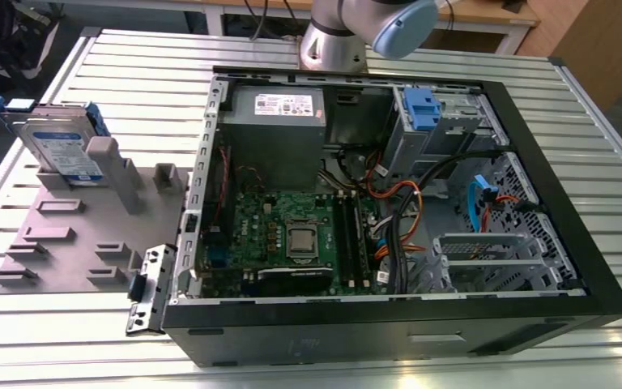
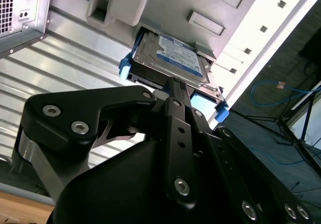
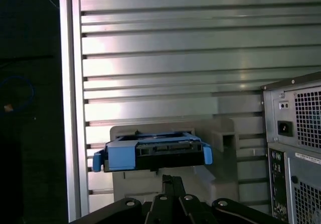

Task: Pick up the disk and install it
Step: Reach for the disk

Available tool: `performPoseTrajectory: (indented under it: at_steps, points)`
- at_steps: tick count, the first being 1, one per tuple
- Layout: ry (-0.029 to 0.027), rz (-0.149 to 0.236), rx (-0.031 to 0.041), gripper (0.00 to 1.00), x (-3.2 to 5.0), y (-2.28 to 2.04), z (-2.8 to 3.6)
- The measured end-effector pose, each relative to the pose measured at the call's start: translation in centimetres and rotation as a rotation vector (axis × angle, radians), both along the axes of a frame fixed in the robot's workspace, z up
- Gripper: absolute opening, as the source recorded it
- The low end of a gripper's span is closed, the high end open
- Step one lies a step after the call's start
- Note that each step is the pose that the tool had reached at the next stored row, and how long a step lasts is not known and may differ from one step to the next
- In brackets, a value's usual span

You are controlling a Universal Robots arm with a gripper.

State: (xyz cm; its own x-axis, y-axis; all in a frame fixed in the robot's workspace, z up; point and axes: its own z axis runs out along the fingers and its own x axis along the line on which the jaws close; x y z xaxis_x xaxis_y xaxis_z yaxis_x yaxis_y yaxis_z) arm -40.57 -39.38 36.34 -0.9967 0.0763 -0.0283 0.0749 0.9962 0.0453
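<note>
Exterior view: disk [image 1: 61,150] sits outside the computer case [image 1: 398,324].
Disk stands on edge in a grey holder [image 1: 74,243] on the worktop [image 1: 30,340], to the exterior view's left of the case. First wrist view: claw [image 3: 172,180] narrow, fingertips together, empty, facing the disk without touching it.

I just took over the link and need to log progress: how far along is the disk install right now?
Nothing looks done yet: the disk stands propped in the grey fixture beside the open computer case. In hand: the gripper faces the disk's end in the first wrist view, jaws together and apart from it. Left: grasping it and fitting it into the case.
</note>
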Motion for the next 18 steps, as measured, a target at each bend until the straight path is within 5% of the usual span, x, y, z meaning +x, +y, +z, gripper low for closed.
performPoseTrajectory:
  at_steps: [9, 18]
  points:
    - [0.0001, 0.0, -0.0001, 0.11, -0.73, 0.34, -1.45]
    - [0.0002, 0.0, -0.0001, 0.11, -0.8, 0.47, -2.16]
